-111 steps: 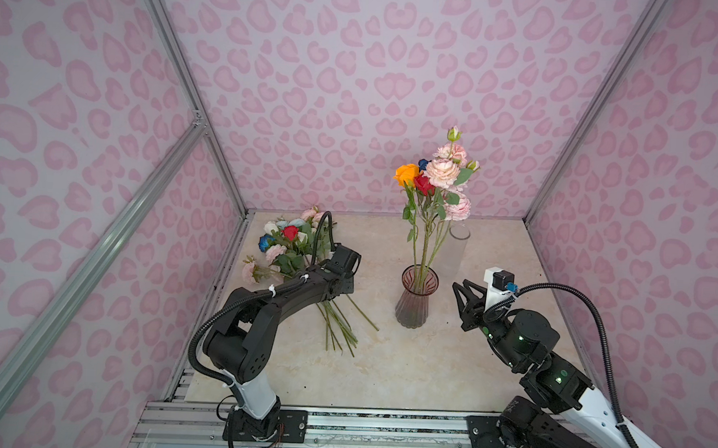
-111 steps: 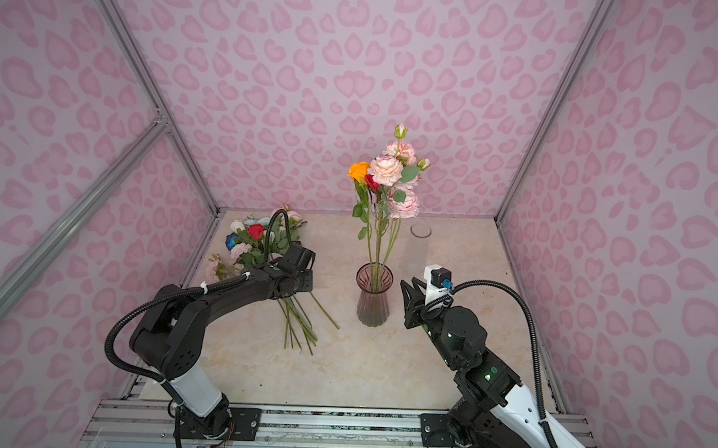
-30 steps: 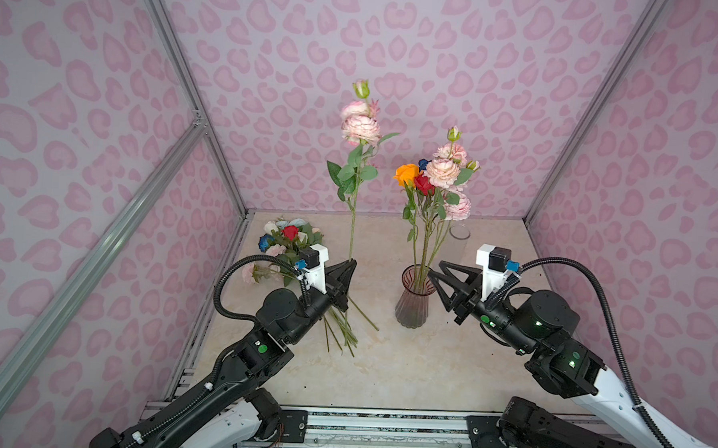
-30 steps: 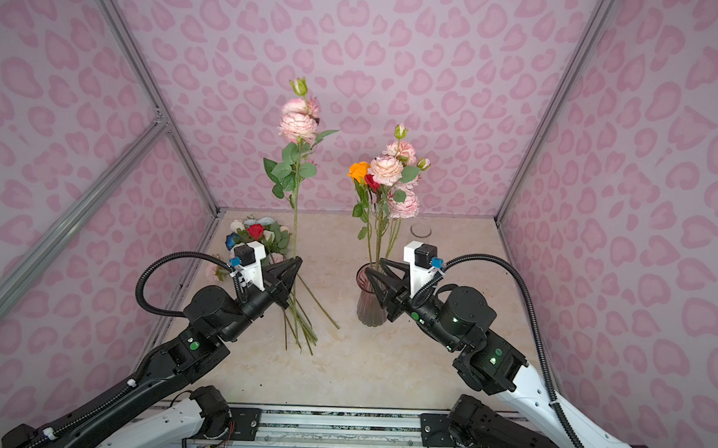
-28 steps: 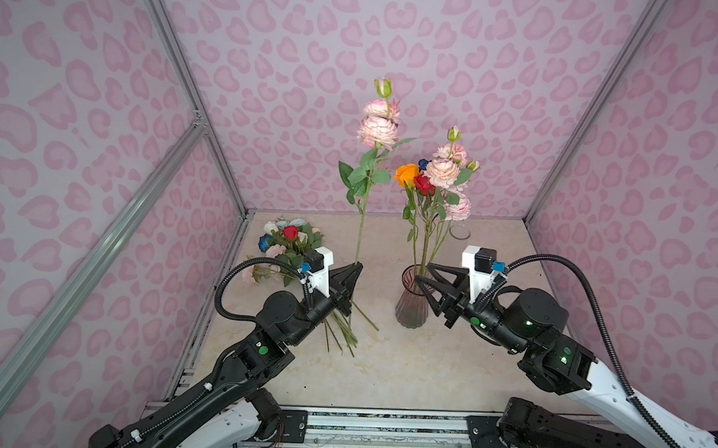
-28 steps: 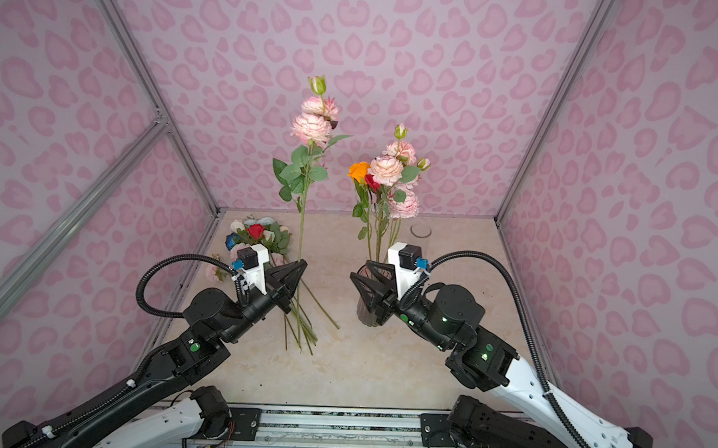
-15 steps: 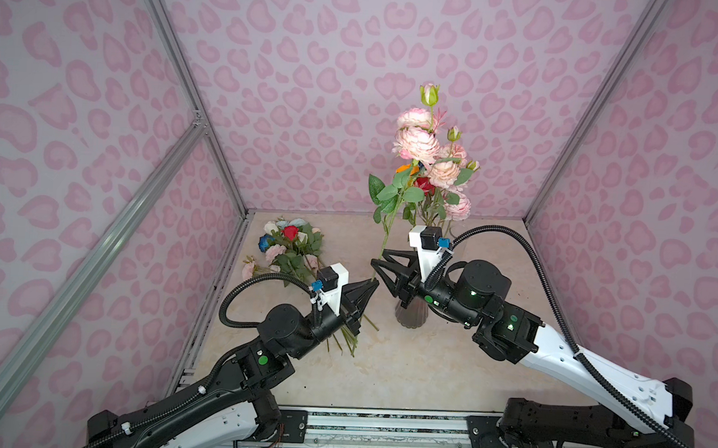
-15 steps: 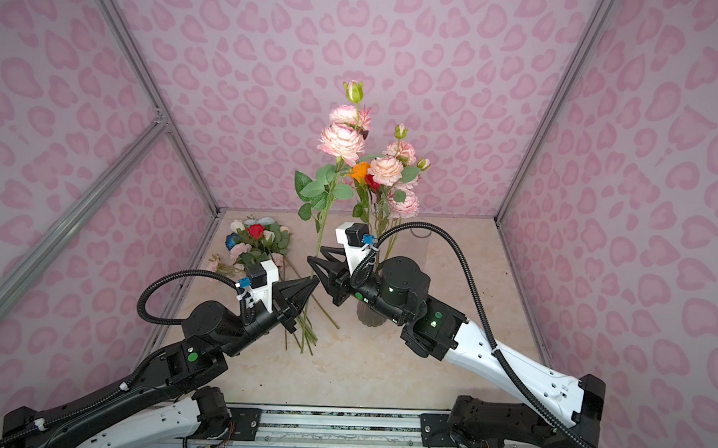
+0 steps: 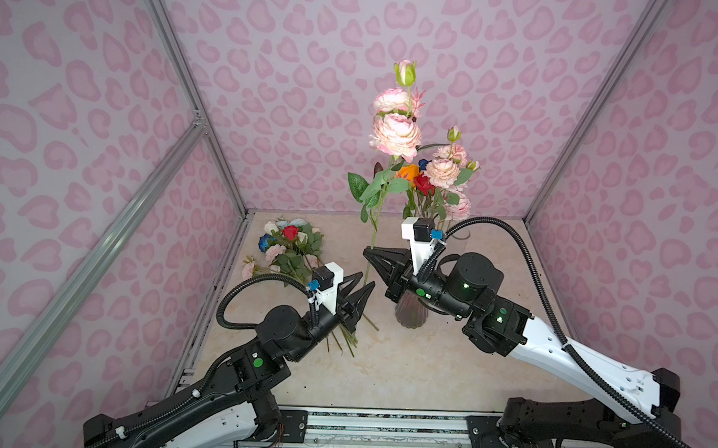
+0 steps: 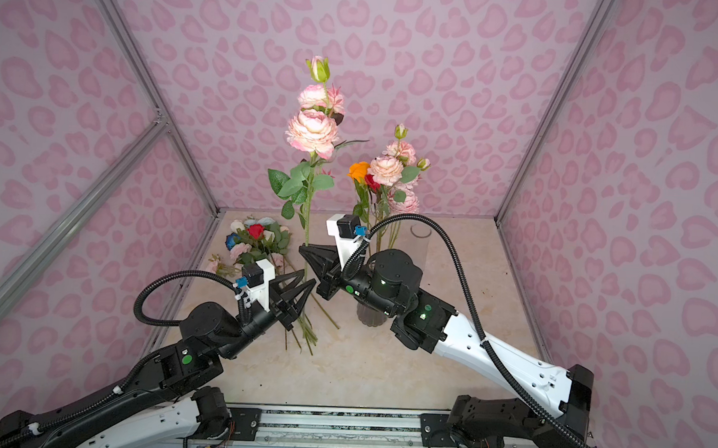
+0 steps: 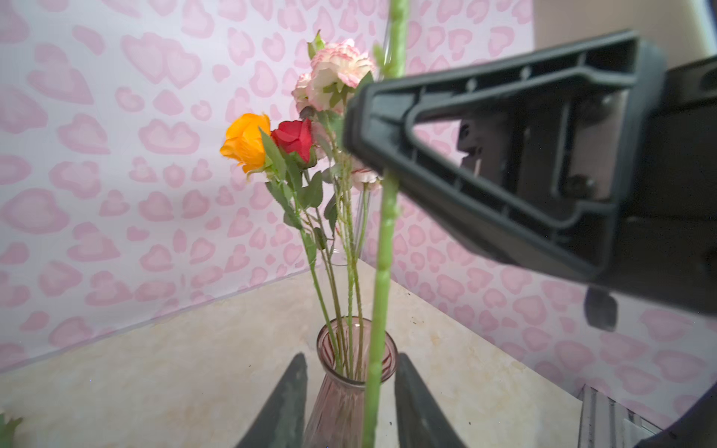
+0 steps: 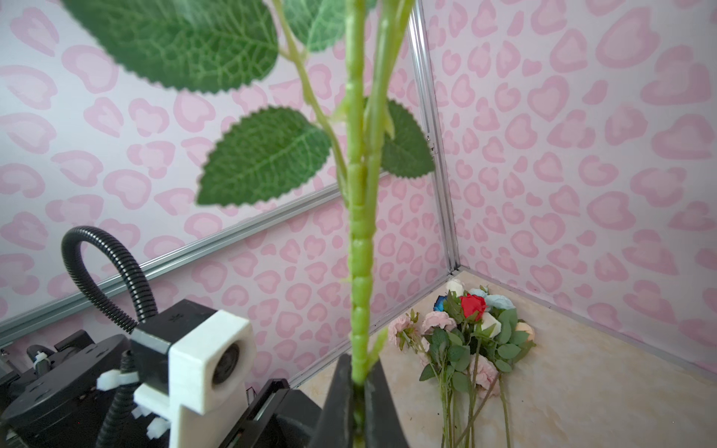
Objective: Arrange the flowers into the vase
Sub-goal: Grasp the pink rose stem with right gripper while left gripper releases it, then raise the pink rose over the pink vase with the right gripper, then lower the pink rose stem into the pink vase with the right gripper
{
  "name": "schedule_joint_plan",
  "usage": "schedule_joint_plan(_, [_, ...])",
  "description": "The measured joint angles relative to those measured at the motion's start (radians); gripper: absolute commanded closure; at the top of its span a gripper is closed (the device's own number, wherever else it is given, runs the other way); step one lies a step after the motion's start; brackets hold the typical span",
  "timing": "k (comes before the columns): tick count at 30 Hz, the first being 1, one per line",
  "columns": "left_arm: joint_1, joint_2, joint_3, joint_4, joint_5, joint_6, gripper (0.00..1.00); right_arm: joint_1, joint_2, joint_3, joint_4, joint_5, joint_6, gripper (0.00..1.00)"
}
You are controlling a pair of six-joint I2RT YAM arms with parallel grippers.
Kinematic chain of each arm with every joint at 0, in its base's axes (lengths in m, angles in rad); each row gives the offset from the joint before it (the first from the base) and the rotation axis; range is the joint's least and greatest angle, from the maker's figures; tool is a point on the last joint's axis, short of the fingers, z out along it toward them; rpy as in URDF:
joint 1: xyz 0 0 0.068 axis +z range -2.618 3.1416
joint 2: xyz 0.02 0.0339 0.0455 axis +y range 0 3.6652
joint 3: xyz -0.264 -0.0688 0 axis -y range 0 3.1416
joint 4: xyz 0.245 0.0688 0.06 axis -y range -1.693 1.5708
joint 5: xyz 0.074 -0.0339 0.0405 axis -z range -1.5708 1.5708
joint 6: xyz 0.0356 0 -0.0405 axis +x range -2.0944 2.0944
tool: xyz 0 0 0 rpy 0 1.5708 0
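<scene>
A tall pink flower (image 9: 395, 135) (image 10: 312, 132) stands upright in the air. My right gripper (image 9: 368, 254) (image 10: 304, 249) (image 12: 359, 364) is shut on its green stem (image 12: 359, 271). Just below it, my left gripper (image 9: 358, 289) (image 10: 305, 283) (image 11: 351, 358) is open, and the stem (image 11: 382, 271) runs loose between its fingers. The ribbed pink glass vase (image 9: 410, 316) (image 10: 368, 315) (image 11: 333, 411) stands to the right, partly hidden by the right arm. It holds orange, red and pink flowers (image 9: 438, 174) (image 10: 386, 170) (image 11: 295, 135). More flowers (image 9: 290, 243) (image 10: 256, 239) (image 12: 473, 322) lie in a pile at the back left.
A small clear glass (image 10: 420, 232) stands at the back, behind the vase. Pink patterned walls close in three sides. A metal rail (image 9: 382, 425) runs along the table's front edge. The right arm's cable (image 9: 514, 240) arcs over the vase.
The left arm lifted the tall pink flower, and the right arm moved left to meet it. The right gripper has shut on its stem, and the left gripper has opened and let the stem go.
</scene>
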Motion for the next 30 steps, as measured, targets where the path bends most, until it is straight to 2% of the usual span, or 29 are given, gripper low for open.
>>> schedule_joint_plan(7, [0.002, -0.111, -0.074, -0.049, -0.201, -0.044, 0.49, -0.013, -0.026, 0.137, -0.138, 0.114, -0.158, 0.99])
schedule_joint_plan(12, [0.002, -0.164, -0.116, -0.098, -0.287, -0.080, 0.48, -0.116, -0.053, 0.214, -0.191, 0.187, -0.210, 0.99])
schedule_joint_plan(17, [0.002, -0.167, -0.126, -0.128, -0.325, -0.101, 0.48, -0.199, -0.060, 0.257, -0.227, 0.194, -0.209, 0.99])
schedule_joint_plan(21, [0.002, -0.154, -0.126, -0.136, -0.336, -0.104, 0.49, -0.240, -0.068, 0.237, -0.263, 0.192, -0.206, 0.99])
schedule_joint_plan(30, [0.002, -0.129, -0.135, -0.142, -0.340, -0.130, 0.49, -0.288, -0.120, 0.031, -0.262, 0.184, -0.151, 0.97])
